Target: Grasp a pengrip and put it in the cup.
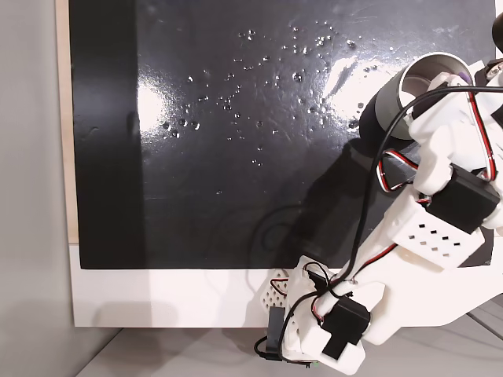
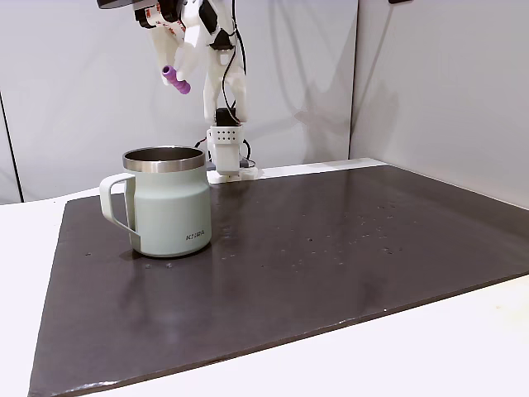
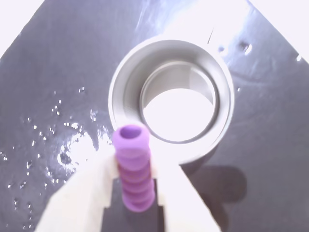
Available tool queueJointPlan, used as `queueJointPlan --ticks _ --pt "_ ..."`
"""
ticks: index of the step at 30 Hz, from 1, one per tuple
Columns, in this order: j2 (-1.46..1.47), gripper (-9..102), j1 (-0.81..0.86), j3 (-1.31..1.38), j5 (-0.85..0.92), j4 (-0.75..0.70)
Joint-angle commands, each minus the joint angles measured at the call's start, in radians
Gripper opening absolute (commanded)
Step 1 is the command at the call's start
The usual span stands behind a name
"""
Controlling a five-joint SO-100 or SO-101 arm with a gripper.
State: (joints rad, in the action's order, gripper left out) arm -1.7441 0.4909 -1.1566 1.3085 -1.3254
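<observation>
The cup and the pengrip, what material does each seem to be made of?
The cup: probably metal. Its inside and rim are bare, shiny steel-like grey with reflections in the wrist view; the outside carries a matte grey-green coat, likely paint.
The pengrip, held between the fingers of the gripper: seemingly soft rubber or silicone, matte light purple, ribbed and hollow at the end.

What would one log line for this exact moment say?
jaws: shut on ribbed light-purple pengrip | position: held high above grey-green steel-rimmed mug | mug: upright on dark mat | release: not yet

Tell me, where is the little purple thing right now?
The pengrip is pinched in the gripper, up in the air above the cup.
</observation>
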Motion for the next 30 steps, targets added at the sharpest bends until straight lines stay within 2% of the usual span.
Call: queueJointPlan --ticks 1,7,14,18,21,24,30 --pt "0.008 0 0.041 -0.041 0.029 0.095" --pt "0.074 0 0.061 -0.057 0.031 0.17" --pt "0.112 0 0.069 -0.06 0.028 0.192" --pt "0.114 15 0.066 -0.058 0.017 0.21" --pt "0.114 22 0.064 -0.057 0.015 0.213" --pt "0.114 26 0.064 -0.061 0.012 0.213" --pt "0.114 27 0.067 -0.06 0.008 0.213"
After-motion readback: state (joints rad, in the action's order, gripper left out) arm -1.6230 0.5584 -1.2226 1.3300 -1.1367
